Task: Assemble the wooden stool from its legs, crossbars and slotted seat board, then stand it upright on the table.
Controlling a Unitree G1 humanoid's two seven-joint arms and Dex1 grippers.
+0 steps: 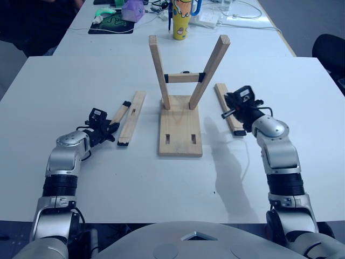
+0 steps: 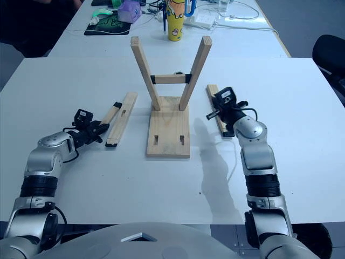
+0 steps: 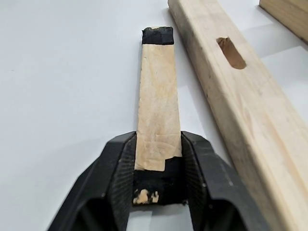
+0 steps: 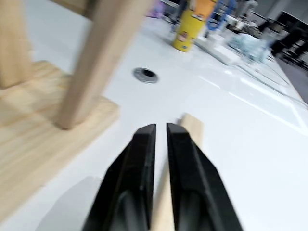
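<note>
On the table (image 1: 64, 86), seat board (image 1: 180, 135) flat in the middle. Two legs (image 1: 207, 70) stand on its far end, a crossbar (image 1: 185, 77) between them. Left of the board lies a loose leg (image 1: 132, 116), then a second crossbar (image 1: 121, 111) - near end in the left gripper (image 1: 113, 128). Right of the board lies another leg (image 1: 222, 97), with the right gripper (image 4: 161, 129) just over it. Behind - a cup (image 1: 182, 21) on the far table (image 1: 108, 46).

1. The right tool (image 1: 228, 100) hides the middle of the loose leg (image 1: 220, 90), right of centre.
2. Under that tool, the leg's near stretch is blurred.
3. The crossbar's (image 3: 157, 96) gripped end sits partly hidden inside the left tool (image 3: 159, 139).
4. The upper edge cuts off the yellow cup (image 1: 181, 24).
</note>
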